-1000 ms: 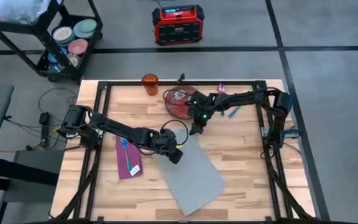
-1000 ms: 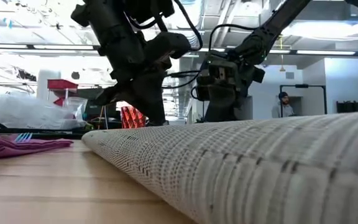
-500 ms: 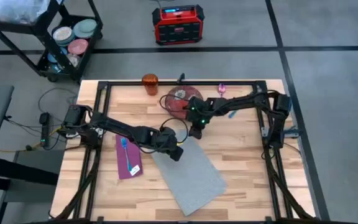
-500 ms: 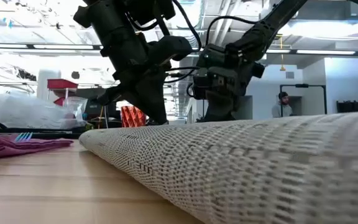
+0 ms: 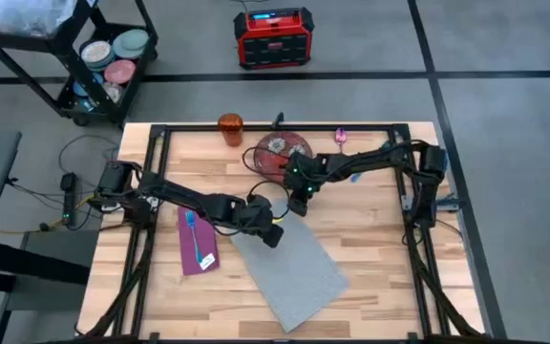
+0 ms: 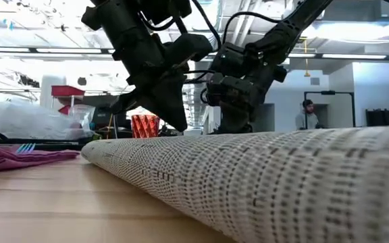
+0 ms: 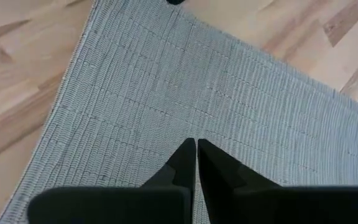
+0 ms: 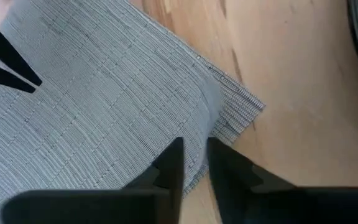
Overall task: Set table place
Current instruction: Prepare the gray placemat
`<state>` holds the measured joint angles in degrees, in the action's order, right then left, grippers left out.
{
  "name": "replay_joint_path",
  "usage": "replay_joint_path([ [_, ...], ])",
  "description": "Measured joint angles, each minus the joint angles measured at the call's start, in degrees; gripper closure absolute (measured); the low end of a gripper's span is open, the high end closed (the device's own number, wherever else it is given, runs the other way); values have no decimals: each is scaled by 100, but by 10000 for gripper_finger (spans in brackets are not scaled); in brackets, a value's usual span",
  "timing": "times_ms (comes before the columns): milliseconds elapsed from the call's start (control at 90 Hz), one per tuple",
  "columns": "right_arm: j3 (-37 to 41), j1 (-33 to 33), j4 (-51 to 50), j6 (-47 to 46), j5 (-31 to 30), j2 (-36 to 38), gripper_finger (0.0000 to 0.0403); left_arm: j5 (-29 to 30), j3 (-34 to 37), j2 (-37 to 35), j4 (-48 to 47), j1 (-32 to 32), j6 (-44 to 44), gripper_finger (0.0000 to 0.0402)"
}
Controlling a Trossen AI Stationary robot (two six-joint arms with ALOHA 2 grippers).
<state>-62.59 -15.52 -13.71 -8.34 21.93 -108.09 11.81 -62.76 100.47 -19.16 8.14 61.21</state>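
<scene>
The grey placemat [image 5: 292, 269] lies askew on the table [image 5: 380, 248], filling the front of the low view [image 6: 262, 182]. My left gripper [image 5: 271, 236] is shut, fingertips down on the mat near its far-left edge [image 7: 196, 144]. My right gripper [image 5: 300, 203] is at the mat's far corner [image 8: 194, 152], closed on its edge. Behind it stand the red plate [image 5: 280, 153] and the orange cup [image 5: 230, 127]. The purple napkin [image 5: 197, 242] lies flat on the left, a blue utensil [image 5: 194, 229] on top. A pink utensil [image 5: 340, 137] lies at the far edge. My left gripper presses its shut fingertips [image 7: 188, 155] down on the placemat's top face, a little in from the far-left edge [image 7: 73, 93], slanting down from the table's left. The mat lies flat under them. My right gripper pinches the placemat's far edge [image 8: 211, 127] beside the far corner [image 8: 253, 106] between its two fingers, from above. The mat humps up slightly there; the remainder lies on the table.
A black metal frame [image 5: 275, 129] runs round the tabletop. Off the table stand a red box [image 5: 272, 36] and a black cart with dishes [image 5: 103, 57]. Bare wood shows right of the mat [image 5: 390, 268]. A person [image 6: 307, 111] stands far back in the room.
My right gripper has moved a little toward the table's left edge with the mat's far corner. The placemat's far end has slid slightly leftward with it, while my left gripper has stayed on the mat.
</scene>
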Motion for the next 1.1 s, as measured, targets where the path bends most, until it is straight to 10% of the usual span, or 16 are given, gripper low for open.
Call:
replay_joint_path([
  [600,-707,476,-395,-82,830,227,403,-576,-373,0,-65,342,50,401],
  [878,-1417,1216,-794,-90,966,230,403,-296,-2955,-431,-4842,724,-779,401],
  [1100,-1644,1755,-775,-353,964,197,403,1156,-5047,-504,-6439,1215,-780,401],
])
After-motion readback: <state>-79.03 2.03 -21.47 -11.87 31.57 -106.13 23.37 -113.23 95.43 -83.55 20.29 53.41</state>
